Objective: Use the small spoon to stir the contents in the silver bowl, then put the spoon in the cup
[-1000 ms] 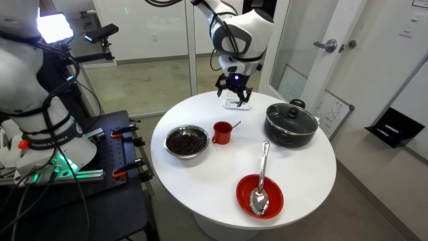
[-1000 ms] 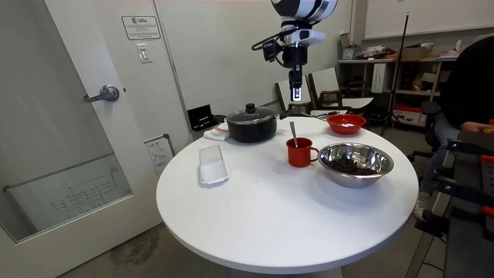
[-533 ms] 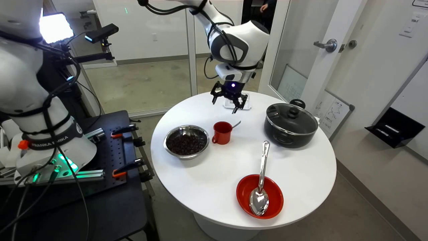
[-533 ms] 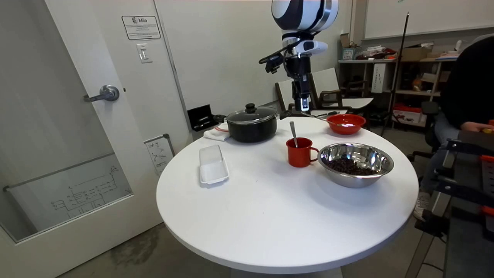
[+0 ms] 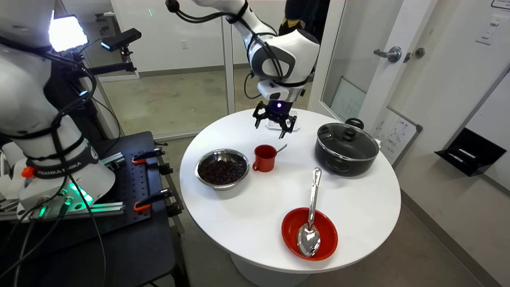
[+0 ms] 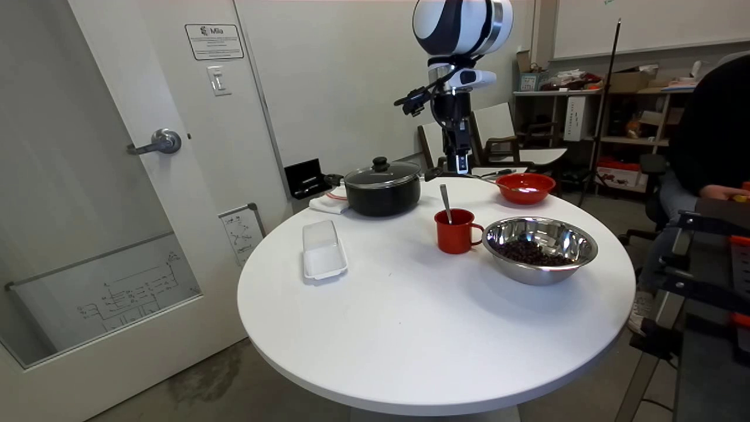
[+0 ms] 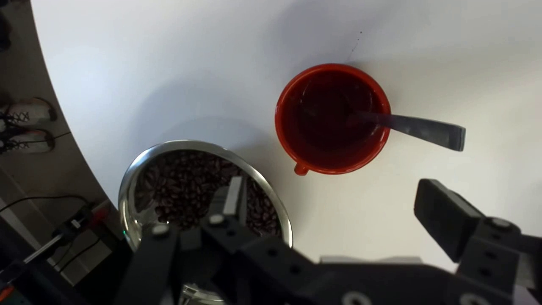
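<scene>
Red cup [image 6: 452,239]: stands upright on the white table [image 6: 375,340]; looks dark inside, too dim for any contents to be made out; turns its handle toward the silver bowl [image 6: 530,274].
Small spoon [image 7: 425,130]: rests in the red cup, tilted against the rim, with its slim end sticking out roughly opposite the cup's handle; disappears into the dark interior at its lower end.
Silver bowl: sits just beside the red cup, apart from it; holds dark reddish-brown beans [image 7: 182,186], spread over the bottom.
Gripper [image 5: 269,131]: hangs higher than the red cup and apart from it, pointing down; spread wide, released, with a clear gap between the fingers [image 7: 449,222].
Black pot [image 6: 382,202]: stands covered by its glass lid [image 5: 336,135], behind the red cup and to its left in an exterior view.
Red shallow dish [image 5: 326,241]: sits well apart from the red cup, in front of it and to its right in an exterior view.
Long silver spoon [image 5: 312,211]: lies with its big end in that dish, out over the rim at the other, right of the red cup in the same view.
White container [image 6: 326,264]: stands with its translucent lid on, left of the red cup in an exterior view.
</scene>
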You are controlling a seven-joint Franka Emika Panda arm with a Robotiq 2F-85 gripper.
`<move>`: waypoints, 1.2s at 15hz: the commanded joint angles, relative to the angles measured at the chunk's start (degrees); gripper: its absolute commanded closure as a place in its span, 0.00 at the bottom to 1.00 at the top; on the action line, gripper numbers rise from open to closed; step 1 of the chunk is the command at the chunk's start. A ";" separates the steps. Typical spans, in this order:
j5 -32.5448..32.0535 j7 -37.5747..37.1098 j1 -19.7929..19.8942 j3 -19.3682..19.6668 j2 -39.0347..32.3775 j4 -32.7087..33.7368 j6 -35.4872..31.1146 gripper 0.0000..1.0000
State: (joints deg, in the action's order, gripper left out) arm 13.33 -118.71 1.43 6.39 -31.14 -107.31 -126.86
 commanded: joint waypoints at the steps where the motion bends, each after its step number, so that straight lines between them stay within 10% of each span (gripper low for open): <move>1: 0.09 0.07 -0.13 0.17 -0.04 0.11 0.13 0.00; 10: -1.17 -3.71 0.78 1.71 -11.10 15.67 6.42 0.00; 18: 1.67 14.26 8.78 -1.18 -18.36 30.71 25.25 0.00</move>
State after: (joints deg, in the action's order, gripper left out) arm 13.42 -111.59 6.79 6.84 -45.79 -84.60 -109.07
